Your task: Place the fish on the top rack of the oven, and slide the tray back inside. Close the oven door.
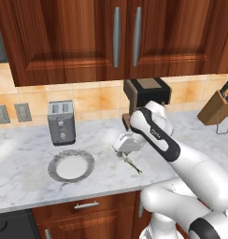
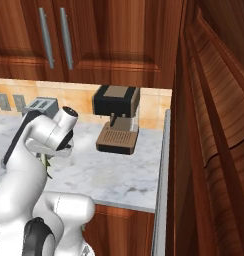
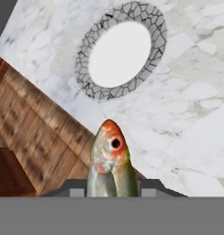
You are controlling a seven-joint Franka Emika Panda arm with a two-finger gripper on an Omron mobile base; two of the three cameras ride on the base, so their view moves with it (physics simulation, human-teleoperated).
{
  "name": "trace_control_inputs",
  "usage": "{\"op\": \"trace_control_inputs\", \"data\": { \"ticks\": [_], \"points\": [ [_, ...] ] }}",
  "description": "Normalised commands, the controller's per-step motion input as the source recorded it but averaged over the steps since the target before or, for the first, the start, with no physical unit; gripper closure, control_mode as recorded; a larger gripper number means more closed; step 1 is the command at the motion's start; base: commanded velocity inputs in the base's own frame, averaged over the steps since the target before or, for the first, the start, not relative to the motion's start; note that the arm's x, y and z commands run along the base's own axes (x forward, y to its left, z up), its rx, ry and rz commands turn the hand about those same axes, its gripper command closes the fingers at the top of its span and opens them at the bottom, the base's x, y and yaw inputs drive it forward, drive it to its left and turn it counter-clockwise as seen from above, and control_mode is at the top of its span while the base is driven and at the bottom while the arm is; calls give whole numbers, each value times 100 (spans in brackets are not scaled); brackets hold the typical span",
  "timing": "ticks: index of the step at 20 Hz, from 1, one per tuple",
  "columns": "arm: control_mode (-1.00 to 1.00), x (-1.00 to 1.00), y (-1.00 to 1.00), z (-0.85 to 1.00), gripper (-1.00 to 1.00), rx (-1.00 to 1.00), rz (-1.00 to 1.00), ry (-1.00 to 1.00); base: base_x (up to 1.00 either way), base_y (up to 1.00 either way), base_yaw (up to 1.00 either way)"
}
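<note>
Fish (image 3: 109, 163) is the thing that matters now, and it sits right between the two dark tips of the gripper (image 3: 111, 187). The gripper is closed narrow on the fish and holds it up in the air, above the marble worktop (image 1: 102, 172). In the hand view the head with its round eye pokes out past the tips. In the left base view the thin body hangs down and slants away from the gripper (image 1: 127, 156), so its long line runs out along the way the gripper points.

The round plate (image 1: 71, 166) with the crackled rim lies on the worktop, bare, a little way to the robot's left of the fish. The toaster (image 1: 61, 122) stands behind the plate, and the coffee machine (image 2: 117, 119) stands by the wall.

I cannot see the oven or its rack, so I cannot say which way they lie from the fish. My guess is that the arm or the base must turn to find them.
</note>
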Motion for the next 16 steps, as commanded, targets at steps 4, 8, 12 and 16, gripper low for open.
{"op": "trace_control_inputs", "data": {
  "ticks": [4,8,12,16],
  "points": [
    [100,0,0,0,100,0,0,0,-9,13,21],
    [100,0,0,0,100,0,0,0,-26,37,63],
    [100,0,0,0,100,0,0,0,-11,58,77],
    [100,0,0,0,100,0,0,0,0,60,87]
  ]
}}
